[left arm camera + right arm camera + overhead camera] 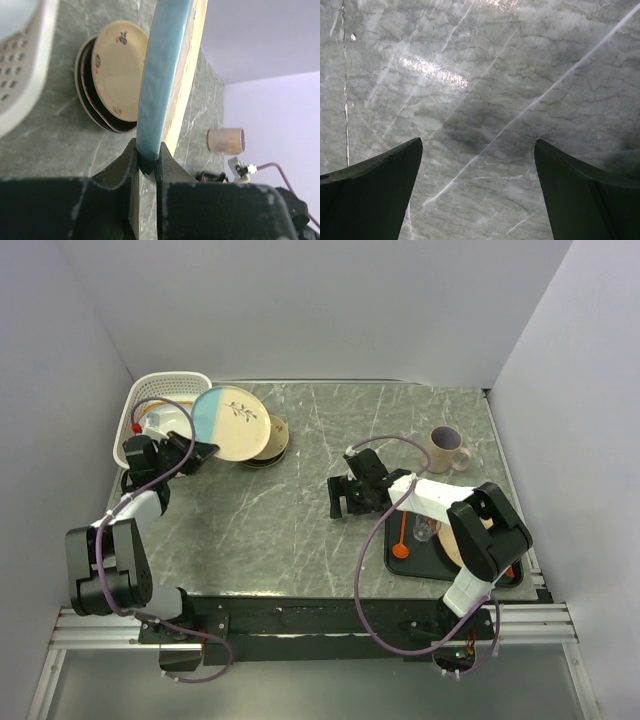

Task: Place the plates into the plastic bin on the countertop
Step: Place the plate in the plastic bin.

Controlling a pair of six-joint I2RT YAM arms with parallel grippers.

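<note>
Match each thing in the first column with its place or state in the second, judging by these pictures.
Column one:
1. blue-and-cream plate
2. mug
3. orange spoon
4. right tool

Column two:
A. open above bare countertop
B. lying on the black tray
C. clamped on edge in the left tool
D. standing on the countertop beyond the tray

Pairs: 1-C, 2-D, 3-B, 4-A
</note>
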